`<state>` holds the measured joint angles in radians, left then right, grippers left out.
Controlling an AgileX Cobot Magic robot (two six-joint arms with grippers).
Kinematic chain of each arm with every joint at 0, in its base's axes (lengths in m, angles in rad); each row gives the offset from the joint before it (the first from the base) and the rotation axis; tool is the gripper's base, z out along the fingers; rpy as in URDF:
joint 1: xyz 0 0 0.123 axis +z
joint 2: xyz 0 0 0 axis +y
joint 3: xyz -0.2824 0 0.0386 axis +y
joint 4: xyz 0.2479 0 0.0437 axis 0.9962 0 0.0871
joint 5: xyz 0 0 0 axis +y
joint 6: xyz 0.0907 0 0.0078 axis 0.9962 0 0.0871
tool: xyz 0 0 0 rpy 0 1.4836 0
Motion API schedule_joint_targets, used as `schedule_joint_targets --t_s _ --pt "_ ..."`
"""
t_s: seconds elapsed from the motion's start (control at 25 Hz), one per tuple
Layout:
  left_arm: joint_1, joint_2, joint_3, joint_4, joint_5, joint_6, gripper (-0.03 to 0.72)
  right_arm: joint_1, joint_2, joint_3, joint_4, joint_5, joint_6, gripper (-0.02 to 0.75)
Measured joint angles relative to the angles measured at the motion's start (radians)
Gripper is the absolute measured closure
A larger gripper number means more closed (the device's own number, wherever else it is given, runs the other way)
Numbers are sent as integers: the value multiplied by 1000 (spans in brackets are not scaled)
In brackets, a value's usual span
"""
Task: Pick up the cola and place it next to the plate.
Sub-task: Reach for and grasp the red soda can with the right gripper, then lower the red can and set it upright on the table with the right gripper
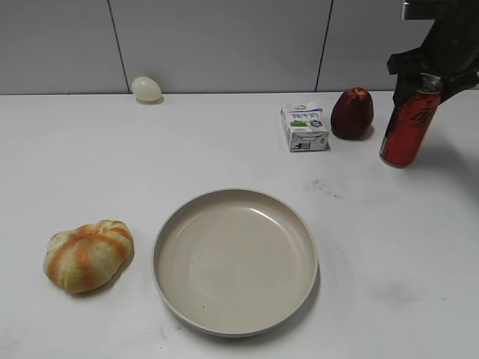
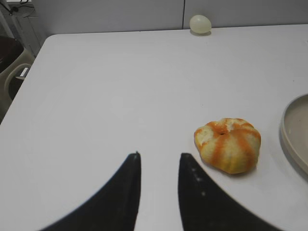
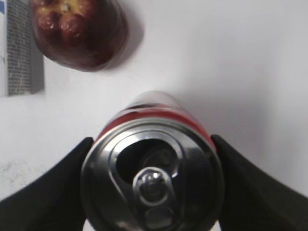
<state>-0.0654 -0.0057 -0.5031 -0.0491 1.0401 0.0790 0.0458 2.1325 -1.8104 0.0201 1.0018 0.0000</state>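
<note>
The plate (image 2: 293, 134) is cut by the left wrist view's edge.

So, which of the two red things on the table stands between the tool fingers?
The cola, the tall slim can at the far right, between the right tool fingers. The dark red fruit stands free beside it.

The cola (image 1: 408, 127) is a glossy red metal can; its silver top (image 3: 153, 185) is bare, shiny metal with a pull tab. The plate (image 1: 236, 259) looks smooth and beige with a soft satin sheen along its rim. The tabletop (image 1: 112, 164) is a smooth matt white, faintly smudged in places. The bread (image 1: 88, 254) has a dull, slightly rough crust. The carton (image 1: 304, 126) looks like printed paperboard. The fruit (image 1: 352, 112) has dark, lightly glossy skin. The egg-shaped object (image 1: 147, 88) looks smooth and pale. The right pincer (image 3: 153, 192) fingers look matt black.
</note>
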Motion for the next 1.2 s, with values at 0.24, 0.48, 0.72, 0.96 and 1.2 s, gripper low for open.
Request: schedule_joint_targets --t_s 0.24,0.48,0.72,0.96,1.2 --pt "0 0 0 0 0 0 470 0 -51 -39 36 48 0 204" --pt "0 0 0 0 0 0 470 2 -183 -44 47 159 0 204" --pt "0 0 0 0 0 0 470 86 -318 68 33 193 0 204" --pt "0 0 0 0 0 0 470 267 -480 367 34 22 36 204" --pt "0 0 0 0 0 0 470 383 -566 667 24 -179 98 205"
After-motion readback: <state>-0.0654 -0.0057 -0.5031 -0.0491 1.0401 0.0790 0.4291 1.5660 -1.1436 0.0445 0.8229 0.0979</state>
